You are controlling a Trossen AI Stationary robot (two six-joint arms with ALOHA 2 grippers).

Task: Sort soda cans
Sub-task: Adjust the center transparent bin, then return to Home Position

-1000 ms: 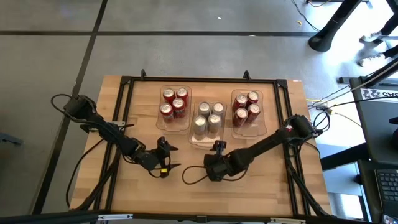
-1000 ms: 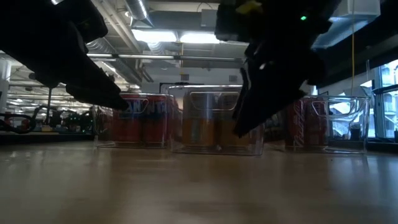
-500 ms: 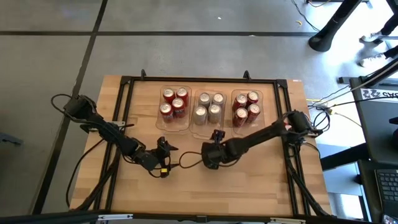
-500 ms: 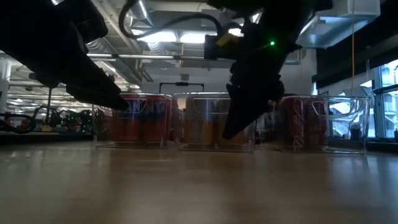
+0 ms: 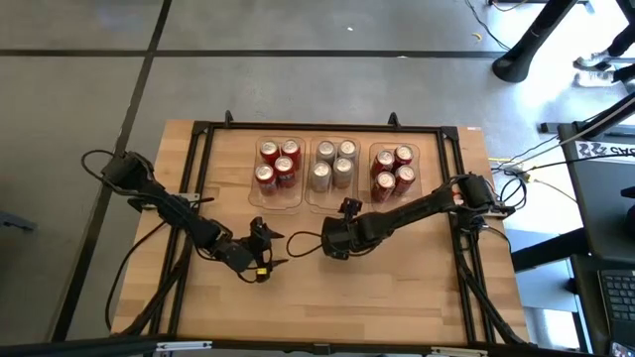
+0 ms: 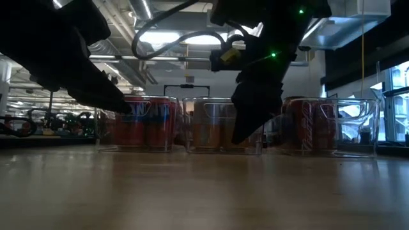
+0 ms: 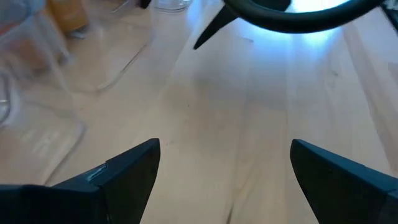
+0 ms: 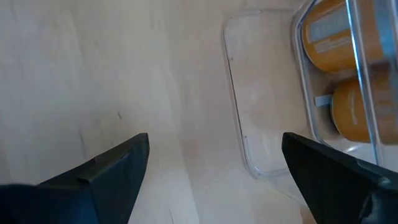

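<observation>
Three clear bins stand in a row at the table's far side, each holding several upright soda cans. The left bin and the right bin hold red cans; the middle bin holds pale silver/gold cans. My right gripper is open and hangs just on the near side of the middle bin, raised off the table in the low view. My left gripper is open over bare wood, near the table's middle-left.
A clear flat plastic lip or sheet lies on the wood at the foot of the middle bin. A black frame runs round the table. Bare wood stretches along the near half. Cables loop between the two arms.
The middle bin with the pale cans has slid toward the table's far edge and now stands in line with the two red-can bins. My right gripper has moved the same way behind it, toward the far edge, staying open. My left arm has kept still.
</observation>
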